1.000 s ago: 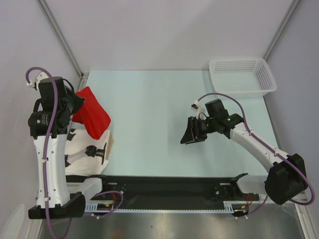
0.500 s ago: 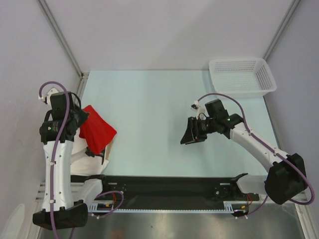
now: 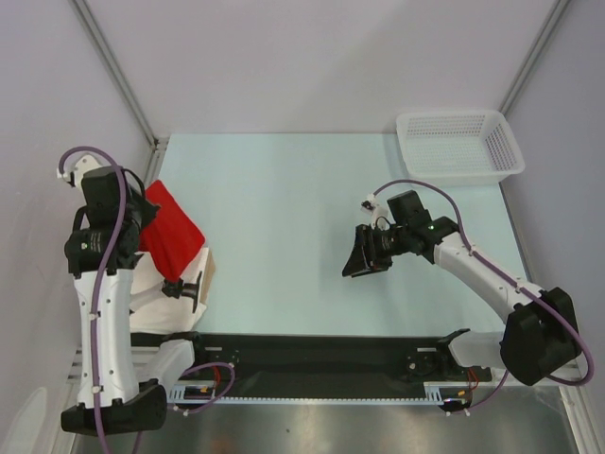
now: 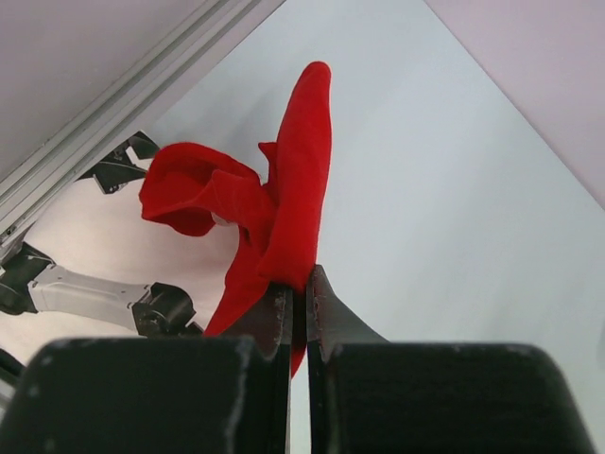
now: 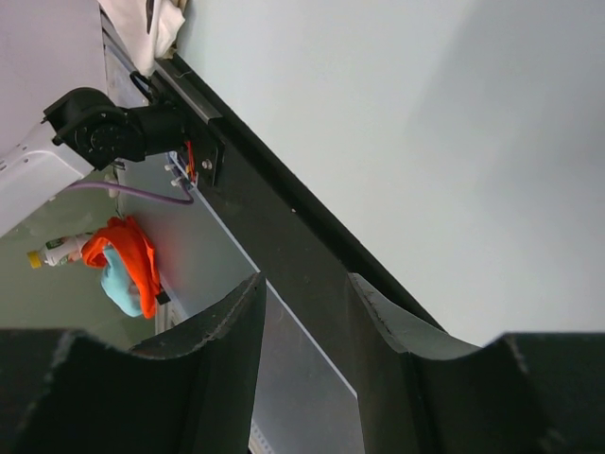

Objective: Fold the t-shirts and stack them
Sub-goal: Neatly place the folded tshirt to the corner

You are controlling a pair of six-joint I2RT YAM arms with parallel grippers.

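A bright red t-shirt (image 3: 172, 229) hangs bunched at the table's left edge, pinched in my left gripper (image 3: 142, 224). In the left wrist view the t-shirt (image 4: 288, 203) rises from between the shut fingers of that gripper (image 4: 298, 282), one part standing up, another drooping to the left. My right gripper (image 3: 360, 257) hovers over the middle right of the table, apart from the cloth. Seen from the right wrist, the right gripper (image 5: 304, 284) is open with nothing between its fingers.
A white mesh basket (image 3: 460, 146) stands at the far right corner. White cloth (image 3: 146, 288) lies by the left arm's base, partly off the table. The black rail (image 3: 312, 352) runs along the near edge. Orange and teal items (image 5: 123, 265) lie below the table.
The left arm swung towards me with the t-shirt, then back towards the far left; the cloth now hangs a little nearer to me than at first. The right arm barely moved.
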